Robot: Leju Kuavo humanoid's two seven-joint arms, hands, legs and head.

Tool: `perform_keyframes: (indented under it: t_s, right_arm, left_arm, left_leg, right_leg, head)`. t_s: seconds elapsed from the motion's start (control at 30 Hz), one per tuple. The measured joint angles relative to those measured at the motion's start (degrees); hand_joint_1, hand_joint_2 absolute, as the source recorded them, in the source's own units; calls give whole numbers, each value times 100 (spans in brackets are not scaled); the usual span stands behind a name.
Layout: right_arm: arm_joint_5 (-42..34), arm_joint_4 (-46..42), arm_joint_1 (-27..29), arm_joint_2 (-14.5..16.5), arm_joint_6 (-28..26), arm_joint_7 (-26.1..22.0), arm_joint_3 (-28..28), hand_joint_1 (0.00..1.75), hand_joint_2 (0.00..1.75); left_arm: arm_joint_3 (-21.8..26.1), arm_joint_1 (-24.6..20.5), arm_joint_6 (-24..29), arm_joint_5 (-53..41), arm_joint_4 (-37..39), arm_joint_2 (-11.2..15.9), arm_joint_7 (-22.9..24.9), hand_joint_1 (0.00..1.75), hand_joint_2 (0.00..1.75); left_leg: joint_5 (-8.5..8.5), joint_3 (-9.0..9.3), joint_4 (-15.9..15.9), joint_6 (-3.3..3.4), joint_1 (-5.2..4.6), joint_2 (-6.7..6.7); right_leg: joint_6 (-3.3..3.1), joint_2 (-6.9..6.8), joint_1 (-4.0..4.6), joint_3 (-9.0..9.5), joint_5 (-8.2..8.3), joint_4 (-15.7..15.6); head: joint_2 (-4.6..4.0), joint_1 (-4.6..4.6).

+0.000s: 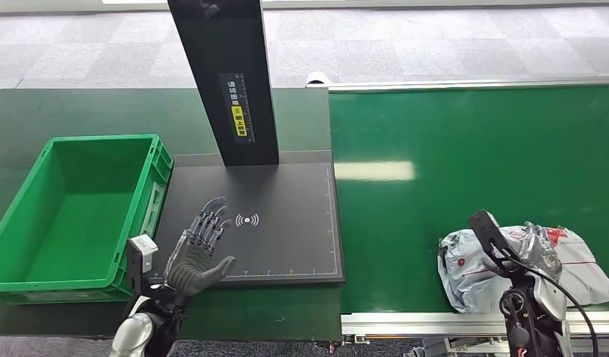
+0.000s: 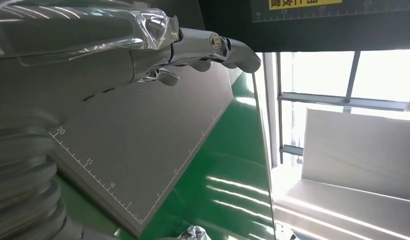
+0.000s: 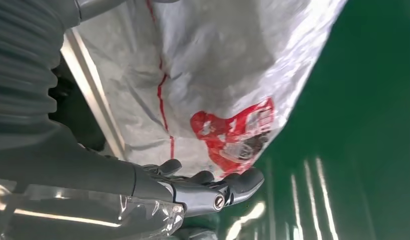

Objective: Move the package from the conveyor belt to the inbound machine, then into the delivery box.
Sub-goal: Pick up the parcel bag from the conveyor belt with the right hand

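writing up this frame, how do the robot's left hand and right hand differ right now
The left hand hovers over the black scanner plate, fingers spread and holding nothing. The right hand is down at the grey package on the green conveyor belt, its fingers against the wrapping; a firm grip cannot be confirmed. Both share the grey ribbed cover and dark fingers.

Scanner plate (image 2: 142,150) ruler reads 10, 15, 20; mast label unreadable.

Grey carpet tiles (image 1: 435,44) covered the floor beyond the dark green surface (image 1: 78,111); bright windows (image 2: 343,75) stood above it.
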Motion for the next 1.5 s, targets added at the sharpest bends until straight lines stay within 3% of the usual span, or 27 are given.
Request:
perform_keyframes:
  t_s: [0.23,0.57,0.6,0.7,0.73,0.9,1.1,1.5]
  right_arm:
    - [823,652,-279,-186,-167,760,-88,0,175]
    - [1379,1271,-583,-281,53,989,-89,0,175]
    - [1420,1316,-603,-287,73,963,-89,24,175]
    - [1539,1462,-679,-306,42,738,-89,152,175]
    - [1581,1499,-703,-309,-27,618,-88,171,175]
    - [1751,1542,-795,-269,-505,-43,-53,175,175]
    - [1624,1511,-837,-174,-545,-494,9,175,175]
    - [1901,1382,-733,-142,-762,-336,82,175,175]
  left_arm:
    - [22,4,70,-30,-1,-70,33,0,175]
    - [55,58,121,-45,-53,-131,63,0,175]
    - [62,63,131,-47,-56,-134,63,0,175]
    - [92,92,160,-56,-96,-143,64,0,175]
    - [101,106,166,-58,-119,-143,64,0,175]
    - [168,208,169,-55,-290,-140,64,0,175]
    - [236,253,142,-31,-370,-131,62,0,175]
    - [286,257,37,-22,-380,-122,51,0,175]
  left_leg:
    - [0,0,0,0,0,1]
    - [0,0,0,0,0,0]
    - [0,0,0,0,0,0]
    - [0,-1,0,0,0,0]
    - [0,-1,0,0,0,0]
    - [0,-1,0,0,0,0]
    - [1,-1,0,0,1,-2]
    - [0,0,0,0,0,-1]
  right_leg:
    - [0,0,0,0,0,0]
    - [0,0,0,1,0,0]
    - [0,0,0,1,0,0]
    - [0,0,0,2,0,0]
    - [0,0,0,2,0,0]
    - [0,0,0,2,0,0]
    - [0,-1,1,2,0,0]
    - [1,-1,0,1,0,0]
  head:
    - [0,0]
    - [0,0]
    - [0,0]
    - [0,-1]
    - [0,-1]
    - [0,-1]
    - [0,-1]
    - [0,0]
